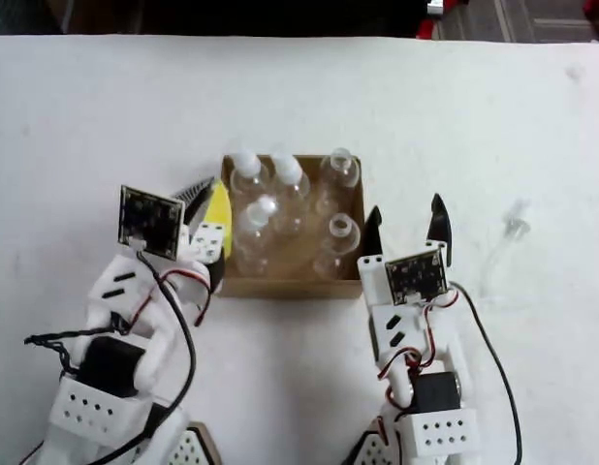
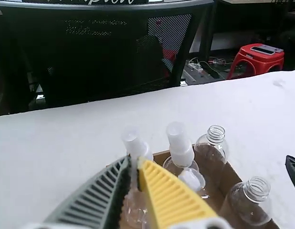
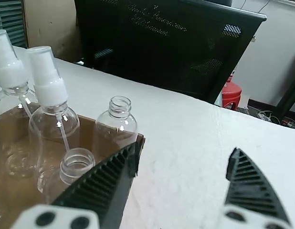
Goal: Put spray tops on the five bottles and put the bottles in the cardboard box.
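Capping looks to be the step in hand. Left gripper [image 1: 215, 186], at nine o'clock of the cardboard box [image 1: 280, 285], has its fingers drawn together with barely a slit between; leave it parked. Inside, three capped bottles [image 1: 246, 174] stand toward nine o'clock, two open bottles [image 1: 339, 170] along three o'clock. Right gripper [image 1: 406, 225], jaws apart, should take the loose spray top [image 1: 514, 229] at its three o'clock, pinch the head, and lower the tube plumb into a neck.
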`<state>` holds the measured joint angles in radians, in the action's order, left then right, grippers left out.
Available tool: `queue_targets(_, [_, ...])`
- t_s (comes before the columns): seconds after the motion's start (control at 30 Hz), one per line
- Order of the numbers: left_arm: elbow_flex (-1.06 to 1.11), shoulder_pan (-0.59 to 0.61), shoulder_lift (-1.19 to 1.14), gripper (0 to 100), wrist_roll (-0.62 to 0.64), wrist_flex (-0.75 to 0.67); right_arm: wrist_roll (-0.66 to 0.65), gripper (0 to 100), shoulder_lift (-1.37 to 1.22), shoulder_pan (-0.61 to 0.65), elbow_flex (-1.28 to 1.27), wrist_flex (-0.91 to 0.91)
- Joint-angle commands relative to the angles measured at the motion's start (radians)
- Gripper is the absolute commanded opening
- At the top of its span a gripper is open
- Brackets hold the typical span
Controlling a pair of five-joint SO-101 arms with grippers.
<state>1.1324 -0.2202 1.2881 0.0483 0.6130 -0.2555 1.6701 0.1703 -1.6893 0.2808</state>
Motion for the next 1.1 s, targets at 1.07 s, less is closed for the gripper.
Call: queue_targets(1.07, [-0.137,-0.088,-0.430,22,-0.028,-0.097,-0.014,26.9,0.005,0.004,-0.006,-0.005])
